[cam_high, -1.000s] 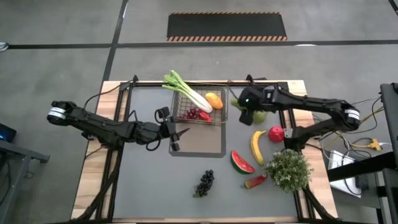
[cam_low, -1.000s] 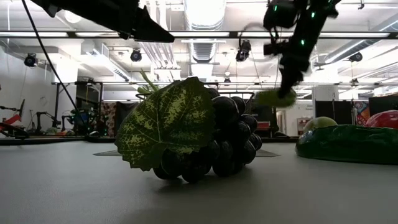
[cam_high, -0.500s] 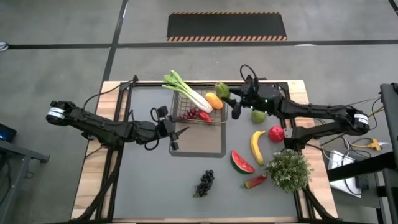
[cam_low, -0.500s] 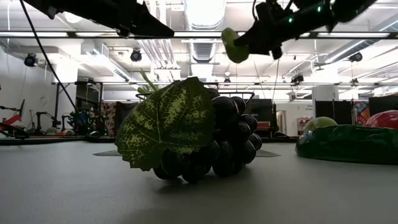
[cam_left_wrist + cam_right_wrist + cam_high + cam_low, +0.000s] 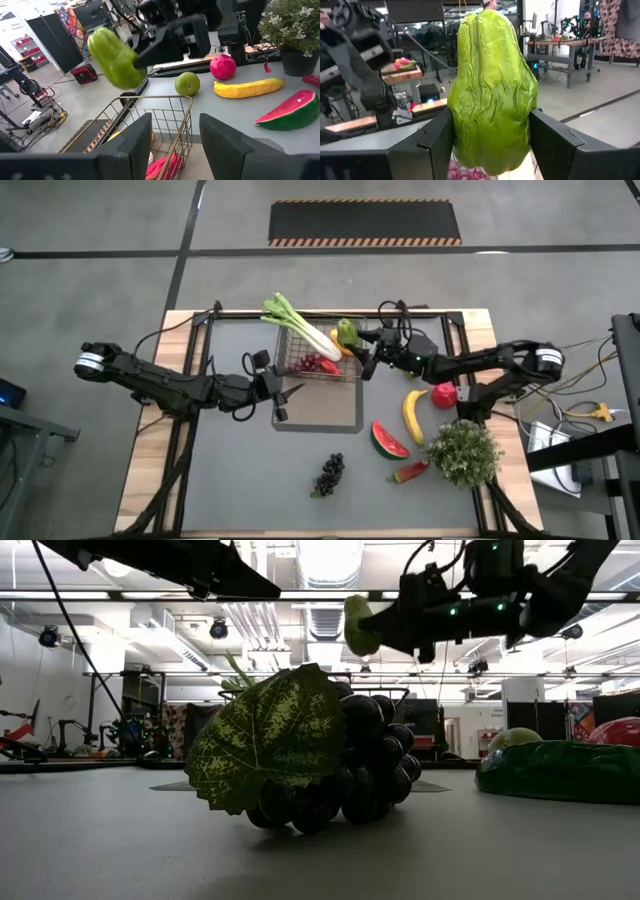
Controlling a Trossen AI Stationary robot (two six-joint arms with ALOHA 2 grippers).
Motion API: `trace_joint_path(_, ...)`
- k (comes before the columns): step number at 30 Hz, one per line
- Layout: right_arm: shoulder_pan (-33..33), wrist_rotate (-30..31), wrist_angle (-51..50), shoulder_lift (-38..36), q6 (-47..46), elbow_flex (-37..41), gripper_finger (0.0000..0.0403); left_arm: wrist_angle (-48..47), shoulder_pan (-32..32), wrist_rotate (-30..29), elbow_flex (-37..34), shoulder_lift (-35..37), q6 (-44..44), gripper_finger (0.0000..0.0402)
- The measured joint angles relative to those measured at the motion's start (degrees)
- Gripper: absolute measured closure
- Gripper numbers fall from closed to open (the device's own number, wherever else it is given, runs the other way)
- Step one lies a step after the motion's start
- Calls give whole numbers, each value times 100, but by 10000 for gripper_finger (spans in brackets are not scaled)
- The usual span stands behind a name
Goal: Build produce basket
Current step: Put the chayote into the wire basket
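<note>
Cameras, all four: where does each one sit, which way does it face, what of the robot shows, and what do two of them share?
High view: overhead, straight down; both arms, basket, left hand beside it.
Low view: table height, facing the room; grapes close, arms overhead.
Left wrist view: on the left arm, looking past its open fingers over the basket's rim.
Right wrist view: on the right arm; its fingers clamp a green fruit.
Shared: the right hand carrying that fruit shows in the high, low and left wrist views too.
</note>
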State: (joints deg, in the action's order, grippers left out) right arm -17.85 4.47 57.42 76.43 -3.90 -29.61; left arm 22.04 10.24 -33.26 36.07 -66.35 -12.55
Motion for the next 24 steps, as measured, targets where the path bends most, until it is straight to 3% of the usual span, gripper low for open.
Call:
trace_joint_path(7, -2, -44, 47, 433, 42, -88, 195, 7, 2, 4, 0, 6, 22, 253)
trace_joint_path(18, -2, -20, -159, 469, 78, -90, 193, 4, 2, 7, 0, 4, 18, 253)
trace_joint_path(24, -2, 124, -699, 466, -44, -90, 149, 2, 2, 4, 2, 4, 17, 253)
